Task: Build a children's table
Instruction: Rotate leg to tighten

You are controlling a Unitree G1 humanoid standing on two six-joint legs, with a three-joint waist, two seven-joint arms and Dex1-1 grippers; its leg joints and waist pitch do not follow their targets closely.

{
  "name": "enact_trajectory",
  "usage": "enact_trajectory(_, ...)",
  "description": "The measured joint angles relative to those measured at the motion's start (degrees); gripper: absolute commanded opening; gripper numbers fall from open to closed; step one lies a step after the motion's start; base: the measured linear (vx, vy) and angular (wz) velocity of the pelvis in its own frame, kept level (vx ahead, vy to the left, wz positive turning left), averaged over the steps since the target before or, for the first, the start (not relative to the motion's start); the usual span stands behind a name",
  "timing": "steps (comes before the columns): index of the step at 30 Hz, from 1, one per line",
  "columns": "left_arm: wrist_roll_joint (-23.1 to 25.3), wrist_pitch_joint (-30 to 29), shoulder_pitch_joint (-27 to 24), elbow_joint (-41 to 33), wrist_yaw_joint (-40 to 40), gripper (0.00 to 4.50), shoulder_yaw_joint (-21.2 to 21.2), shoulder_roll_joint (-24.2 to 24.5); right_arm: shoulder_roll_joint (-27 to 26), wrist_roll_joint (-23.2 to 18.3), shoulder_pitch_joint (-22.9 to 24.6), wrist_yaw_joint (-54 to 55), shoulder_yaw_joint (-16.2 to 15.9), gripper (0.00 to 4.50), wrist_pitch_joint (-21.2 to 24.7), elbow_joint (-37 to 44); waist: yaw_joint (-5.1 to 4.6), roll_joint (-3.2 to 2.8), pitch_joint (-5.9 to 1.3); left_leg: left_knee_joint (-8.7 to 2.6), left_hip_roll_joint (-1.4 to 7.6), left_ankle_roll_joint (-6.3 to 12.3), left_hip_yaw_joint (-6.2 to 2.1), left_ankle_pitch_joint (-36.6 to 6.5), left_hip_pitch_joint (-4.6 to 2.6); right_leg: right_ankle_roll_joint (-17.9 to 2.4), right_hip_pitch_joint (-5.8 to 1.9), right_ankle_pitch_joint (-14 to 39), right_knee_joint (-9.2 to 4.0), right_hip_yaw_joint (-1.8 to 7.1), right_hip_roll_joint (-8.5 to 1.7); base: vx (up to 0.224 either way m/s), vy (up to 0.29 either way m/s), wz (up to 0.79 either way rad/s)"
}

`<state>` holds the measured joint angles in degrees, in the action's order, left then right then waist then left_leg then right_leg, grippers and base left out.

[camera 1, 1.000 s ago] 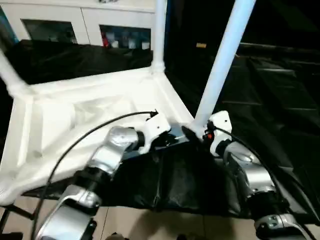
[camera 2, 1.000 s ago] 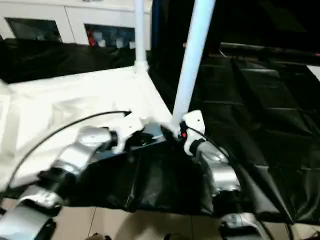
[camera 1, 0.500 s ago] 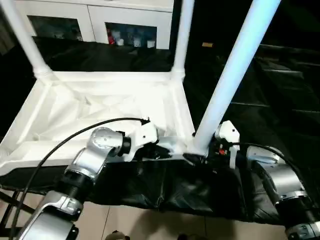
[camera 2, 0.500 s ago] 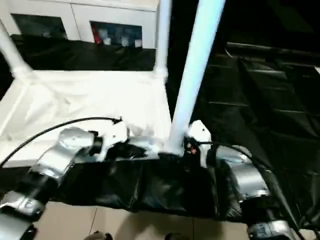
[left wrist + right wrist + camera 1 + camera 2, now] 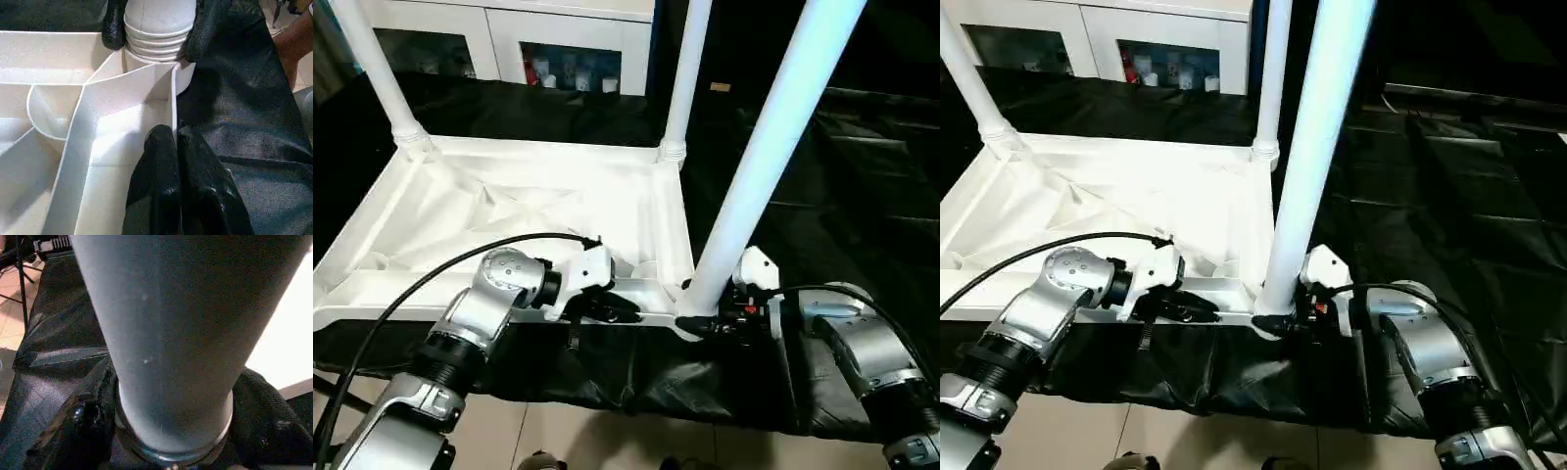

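Observation:
The white table top point(image 5: 509, 211) lies upside down on black cloth, ribbed underside facing up. Three white legs stand in its corner sockets: far left point(image 5: 382, 83), far right point(image 5: 685, 83) and near right point(image 5: 773, 147). My left gripper point(image 5: 617, 309) is shut on the thin wall of the top's near rim point(image 5: 172, 112), close to the near right corner. My right gripper point(image 5: 701, 323) is shut around the near right leg at its ridged collar point(image 5: 159, 29), one black finger point(image 5: 83, 426) on each side of the tube point(image 5: 171, 333).
Black cloth point(image 5: 862, 196) covers the work surface and hangs over its near edge above a tiled floor point(image 5: 607, 436). White cabinets with glass doors point(image 5: 558, 59) stand behind. A person's arm point(image 5: 293, 44) shows beside the cloth in the left wrist view.
The head camera has swung, so the table top now sits squarer in view and the far left leg shows. Both grippers keep their holds on the rim and the near right leg.

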<state>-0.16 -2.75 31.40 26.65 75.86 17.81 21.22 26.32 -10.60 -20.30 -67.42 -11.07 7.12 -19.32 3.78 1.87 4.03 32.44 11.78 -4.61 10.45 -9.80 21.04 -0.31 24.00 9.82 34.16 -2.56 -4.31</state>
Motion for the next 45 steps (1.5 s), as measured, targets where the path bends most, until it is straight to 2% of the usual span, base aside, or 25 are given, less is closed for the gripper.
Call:
enact_trajectory(4, 0.10, -0.91, 0.00, 0.06, -1.83, 0.00, -0.19, -0.39, -1.38, -0.08, 0.54, 2.78, 0.74, 2.72, 0.28, 0.05, -0.11, 0.00, 0.00, 0.09, 0.01, -0.01, 0.01, -0.01, -0.03, -0.02, -0.05, -0.02, 0.04, 0.03, 0.00, 0.000, 0.000, 0.00)
enact_trajectory(7, 2.19, -3.18, 0.32, 0.94, -9.27, 0.00, -1.61, -3.53, -7.43, 1.46, 0.84, 15.01, 4.58, 2.69, 0.44, -2.14, -0.66, 0.11, -0.03, 0.24, 0.03, -0.01, 0.02, 0.02, -0.06, -0.13, -0.09, -0.10, 0.08, 0.05, -0.01, 0.000, 0.000, 0.00)
enact_trajectory(12, 4.02, -5.92, 0.72, 1.11, -15.94, 0.00, -1.96, -6.62, -12.60, 2.34, 0.26, 27.18, 7.10, 2.68, 0.04, -4.64, -1.27, 0.07, -0.11, 0.24, 0.02, -0.02, 0.05, 0.01, -0.08, 0.17, -0.23, 0.08, 0.05, 0.09, -0.02, 0.000, 0.000, 0.00)
enact_trajectory(15, 4.89, -6.94, 1.24, 1.97, -19.22, 0.00, -2.24, -8.11, -16.00, 3.30, -0.76, 33.49, 8.23, 2.68, -0.58, -6.76, -1.58, 0.05, -0.22, 0.22, 0.02, -0.02, 0.04, 0.01, -0.15, 0.15, -0.32, 0.07, 0.05, 0.08, -0.01, 0.000, 0.000, 0.00)
enact_trajectory(19, 6.80, -7.72, 3.26, 4.73, -24.66, 0.00, -2.45, -10.45, -20.83, 6.53, -5.15, 44.72, 9.09, 2.68, -2.32, -12.57, -2.04, 0.06, -0.25, 0.23, 0.01, -0.02, 0.04, 0.01, -0.22, 0.16, -0.33, 0.07, 0.00, 0.08, -0.01, 0.000, 0.000, 0.00)
enact_trajectory(20, 7.01, -7.67, 3.38, 4.96, -25.26, 0.00, -2.44, -10.70, -21.29, 6.89, -5.49, 46.07, 9.14, 3.03, -2.72, -13.18, -1.99, 0.04, -0.26, 0.23, 0.01, -0.03, 0.03, 0.01, -0.22, 0.16, -0.33, 0.07, 0.00, 0.08, -0.01, 0.000, 0.000, 0.00)
enact_trajectory(21, 7.13, -7.62, 3.38, 4.98, -25.49, 0.00, -2.44, -10.80, -21.47, 6.93, -5.52, 46.56, 9.19, 3.03, -3.01, -13.40, -1.93, 0.03, -0.27, 0.23, 0.01, -0.03, 0.03, 0.01, -0.24, 0.17, -0.35, 0.07, 0.00, 0.08, -0.01, 0.000, 0.000, 0.00)
enact_trajectory(22, 7.17, -7.59, 3.39, 4.98, -25.50, 0.00, -2.44, -10.82, -21.54, 7.02, -5.53, 46.79, 9.19, 3.38, -3.18, -13.45, -1.90, 0.03, -0.27, 0.22, 0.01, -0.03, 0.03, 0.01, -0.25, 0.17, -0.36, 0.07, 0.00, 0.08, -0.01, 0.000, 0.000, 0.00)
enact_trajectory(25, 7.19, -7.29, 3.27, 4.62, -25.13, 0.00, -2.27, -10.86, -21.27, 7.03, -5.52, 45.62, 9.23, 3.51, -3.63, -13.42, -1.78, 0.03, -0.27, 0.21, 0.00, -0.02, 0.02, 0.00, -0.18, 0.15, -0.33, 0.06, -0.02, 0.08, -0.02, 0.000, 0.000, 0.00)
enact_trajectory(26, 7.20, -7.08, 3.16, 4.44, -24.88, 0.00, -2.24, -10.83, -20.89, 6.80, -5.49, 44.65, 9.23, 3.79, -3.72, -13.40, -1.70, 0.02, -0.27, 0.20, 0.00, -0.02, 0.02, 0.00, -0.18, 0.14, -0.32, 0.05, -0.02, 0.08, -0.02, 0.000, 0.000, 0.00)
enact_trajectory(28, 7.20, -6.68, 2.96, 4.12, -24.38, 0.00, -2.13, -10.68, -20.29, 6.65, -5.47, 43.04, 9.23, 3.87, -3.83, -13.33, -1.57, -0.01, -0.29, 0.14, -0.01, -0.01, 0.02, -0.02, -0.15, -0.11, -0.32, -0.10, -0.01, 0.07, -0.02, 0.000, 0.000, 0.00)
enact_trajectory(33, 6.56, -2.91, 1.91, 3.18, -20.45, 0.00, -1.12, -8.90, -16.00, 5.18, -4.43, 32.65, 7.91, 4.32, -5.35, -12.22, -0.66, -0.27, -0.32, -0.15, 0.02, 0.00, 0.04, -0.01, -0.07, -0.01, -0.17, -0.03, -0.01, 0.00, 0.00, 0.000, 0.000, 0.00)
enact_trajectory(42, 4.30, 2.00, 0.78, 2.88, -12.24, 0.00, -1.02, -4.41, -6.90, 3.96, -2.02, 15.37, 2.99, 4.44, -4.83, -7.02, -0.19, -0.31, -0.29, 0.00, 0.03, 0.00, 0.05, 0.00, -0.10, -0.01, -0.16, -0.03, 0.01, 0.02, -0.01, 0.000, 0.000, 0.00)
enact_trajectory(45, 3.61, 3.81, 0.76, 2.88, -8.94, 0.00, -0.49, -2.88, -4.31, 3.27, -1.83, 9.22, 2.23, 4.44, -4.74, -5.98, -0.12, -0.27, -0.27, 0.04, 0.03, 0.01, 0.04, 0.00, -0.09, -0.01, -0.14, -0.03, -0.01, 0.02, -0.02, 0.000, 0.000, 0.00)
